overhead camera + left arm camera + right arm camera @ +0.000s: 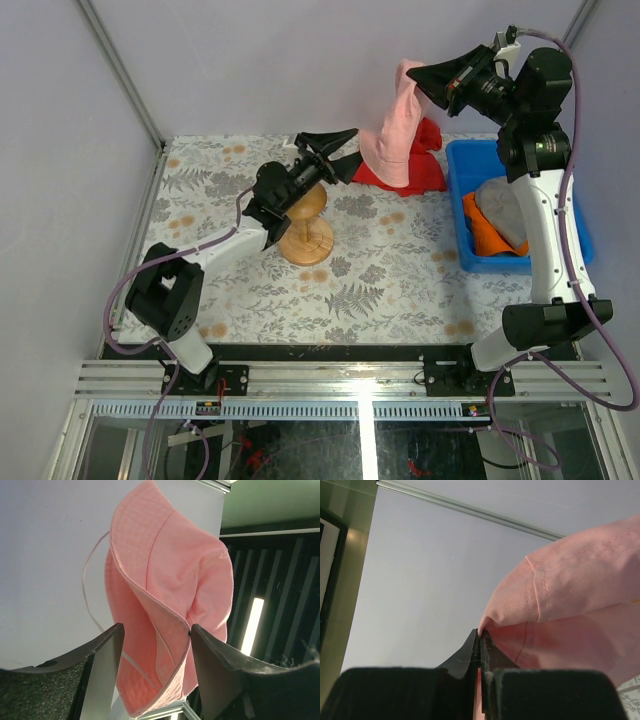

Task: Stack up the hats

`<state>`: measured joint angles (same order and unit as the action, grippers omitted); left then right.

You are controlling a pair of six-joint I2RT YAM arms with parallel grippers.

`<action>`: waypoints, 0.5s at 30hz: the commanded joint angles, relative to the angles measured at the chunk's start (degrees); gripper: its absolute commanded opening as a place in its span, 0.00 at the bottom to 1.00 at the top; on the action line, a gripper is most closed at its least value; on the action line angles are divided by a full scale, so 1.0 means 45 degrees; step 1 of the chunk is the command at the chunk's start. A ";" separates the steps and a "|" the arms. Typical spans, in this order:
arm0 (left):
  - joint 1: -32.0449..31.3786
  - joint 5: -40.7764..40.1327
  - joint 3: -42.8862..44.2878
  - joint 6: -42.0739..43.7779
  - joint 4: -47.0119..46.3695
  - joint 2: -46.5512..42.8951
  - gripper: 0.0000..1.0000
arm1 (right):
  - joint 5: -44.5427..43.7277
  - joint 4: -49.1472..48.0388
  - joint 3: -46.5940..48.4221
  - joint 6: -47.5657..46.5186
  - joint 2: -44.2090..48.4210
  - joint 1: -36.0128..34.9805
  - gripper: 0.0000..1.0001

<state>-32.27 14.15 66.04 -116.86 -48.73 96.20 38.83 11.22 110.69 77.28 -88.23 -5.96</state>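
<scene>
Pink hat (400, 130) hangs above and beyond the wooden stand (307, 235), pinched tight in the right tool (418, 78).
Left tool (345, 150) (jaws wide, holding nothing) frames the drooping brim; closing squarely on one fabric layer looks wise.

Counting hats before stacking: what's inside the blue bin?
A grey hat lies on an orange hat in the blue bin. The right arm crosses over it, so anything beneath it or under the hats is hidden.

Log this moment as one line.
right gripper: shut on pink hat, raised | left gripper: open at hat's lower edge | grey hat over orange hat in blue bin
</scene>
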 commanded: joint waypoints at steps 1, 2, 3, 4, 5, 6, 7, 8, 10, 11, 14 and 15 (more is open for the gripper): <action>-0.0124 -0.0602 -0.0617 -0.0404 -0.1322 -0.0619 0.55 | 0.0629 -0.0746 0.0121 0.0201 0.0603 -0.0079 0.00; -0.0131 -0.0620 -0.0653 -0.0453 -0.1386 -0.0590 0.54 | 0.0629 -0.0723 0.0142 0.0209 0.0587 -0.0080 0.00; -0.0148 -0.0647 -0.0662 -0.0537 -0.1489 -0.0548 0.54 | 0.0629 -0.0742 0.0125 0.0225 0.0583 -0.0082 0.00; -0.0162 -0.0687 -0.0717 -0.0653 -0.1668 -0.0508 0.54 | 0.0619 -0.0747 0.0132 0.0237 0.0582 -0.0083 0.00; -0.0149 -0.0733 -0.0787 -0.0745 -0.1805 -0.0473 0.54 | 0.0611 -0.0755 0.0172 0.0258 0.0572 -0.0083 0.00; -0.0152 -0.0756 -0.0821 -0.0830 -0.1868 -0.0469 0.54 | 0.0624 -0.0743 0.0231 0.0260 0.0540 -0.0080 0.00; -0.0162 -0.0747 -0.0803 -0.0860 -0.1916 -0.0447 0.54 | 0.0646 -0.0730 0.0277 0.0268 0.0511 -0.0080 0.00; -0.0186 -0.0699 -0.0781 -0.0903 -0.1934 -0.0405 0.54 | 0.0634 -0.0731 0.0283 0.0269 0.0515 -0.0083 0.00; -0.0239 -0.0727 -0.1025 -0.1157 -0.2343 -0.0373 0.54 | 0.0601 -0.0731 0.0291 0.0283 0.0524 -0.0082 0.00; -0.0232 -0.0758 -0.1253 -0.1294 -0.2549 -0.0411 0.54 | 0.0596 -0.0714 0.0346 0.0288 0.0497 -0.0083 0.00; -0.0231 -0.0896 -0.2113 -0.1476 -0.2792 -0.0715 0.53 | 0.0588 -0.0646 0.0728 0.0325 0.0352 -0.0080 0.00; -0.0231 -0.0894 -0.2334 -0.1456 -0.2754 -0.0800 0.53 | 0.0607 -0.0605 0.1023 0.0318 0.0226 -0.0082 0.00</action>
<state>-32.97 11.53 59.40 -117.14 -55.66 94.85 39.13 11.25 110.76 77.67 -88.20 -5.96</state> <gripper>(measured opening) 0.534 0.011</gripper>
